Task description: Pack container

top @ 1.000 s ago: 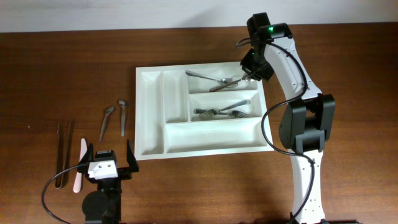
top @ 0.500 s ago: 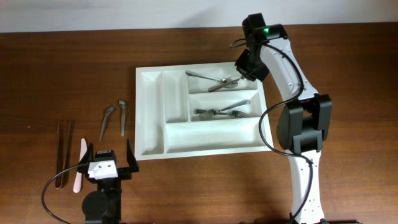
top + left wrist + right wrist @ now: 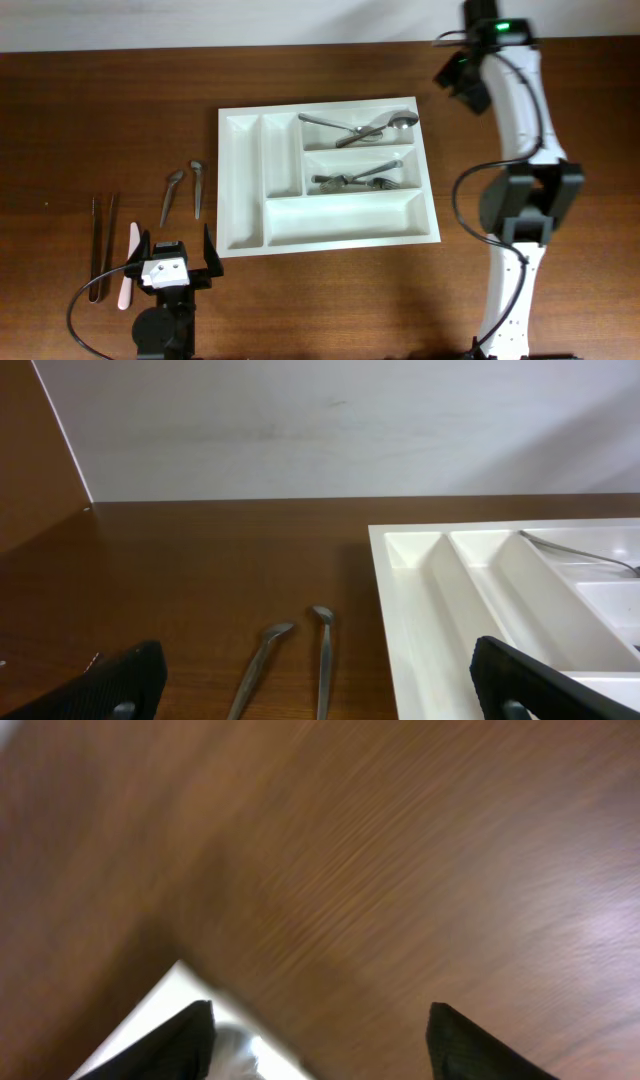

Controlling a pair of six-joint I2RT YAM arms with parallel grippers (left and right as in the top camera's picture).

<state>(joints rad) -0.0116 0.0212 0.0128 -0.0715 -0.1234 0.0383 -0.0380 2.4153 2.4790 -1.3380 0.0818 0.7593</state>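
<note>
Container (image 3: 340, 222) whole from overhead, merely a blurred corner by right wrist; left gripper (image 3: 318, 672), right gripper (image 3: 320, 1025) both wide, empty.

Robotics lab bench, staged rig. Left arm (image 3: 165, 322) and right arm (image 3: 520, 100) sit at a bare wooden table (image 3: 80, 120). Plain white wall (image 3: 300, 420) behind, exposed black cable (image 3: 69, 318) looping off the left arm. A white cutlery tray (image 3: 243, 190) is laid out as a test prop.
</note>
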